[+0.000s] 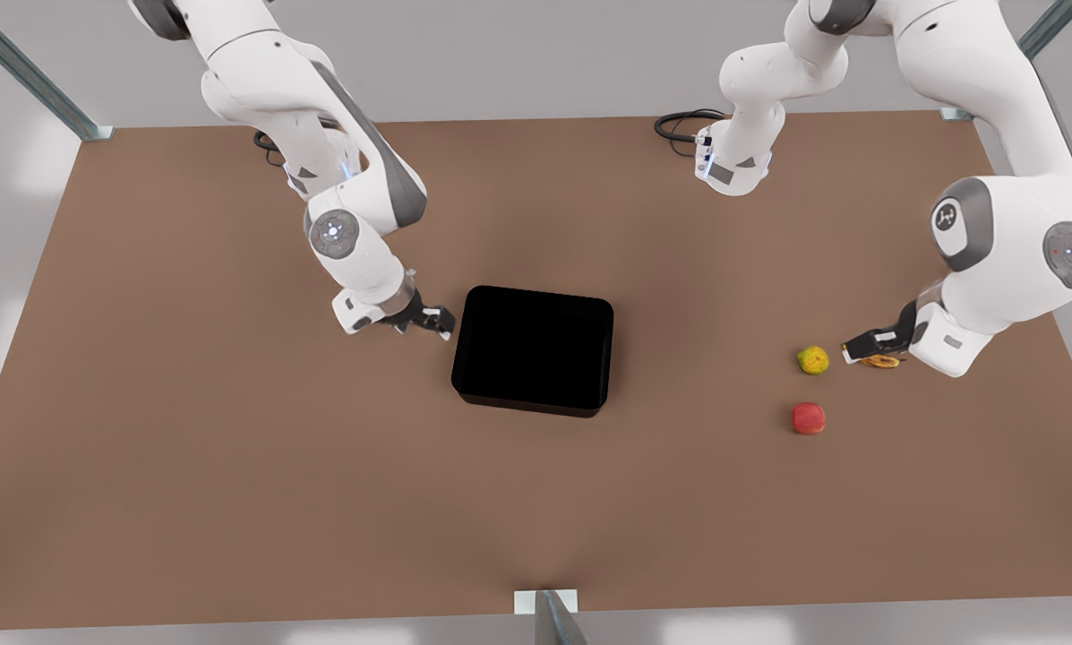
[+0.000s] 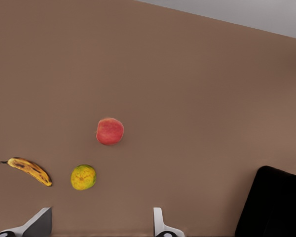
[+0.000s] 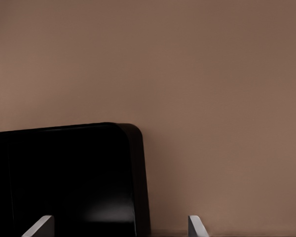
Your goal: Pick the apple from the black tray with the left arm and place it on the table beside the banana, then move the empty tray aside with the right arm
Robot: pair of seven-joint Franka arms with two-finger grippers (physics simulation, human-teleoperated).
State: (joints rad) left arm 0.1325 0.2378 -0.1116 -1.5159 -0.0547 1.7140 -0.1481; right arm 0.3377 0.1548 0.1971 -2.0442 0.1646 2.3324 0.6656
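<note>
Left tool point(image 1: 858, 349) open over banana point(image 1: 882, 362), right tool point(image 1: 428, 320) open beside black tray point(image 1: 534, 351).

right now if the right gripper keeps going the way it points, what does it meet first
Most likely the black tray. The right gripper, open, sits just off the tray's side on the front view's left, with one corner and wall lying between its fingers in the wrist view. How high it sits is unclear.

The left hand point(image 1: 858, 348) sits well above the table at the front view's three o'clock, its arm bent sharply at the elbow, fingers point(image 2: 159, 221) spread wide apart. The right hand point(image 1: 435, 321) hangs low near the front view's centre, toward nine o'clock, wrist angled down, fingers point(image 3: 196, 227) likewise parted.
</note>
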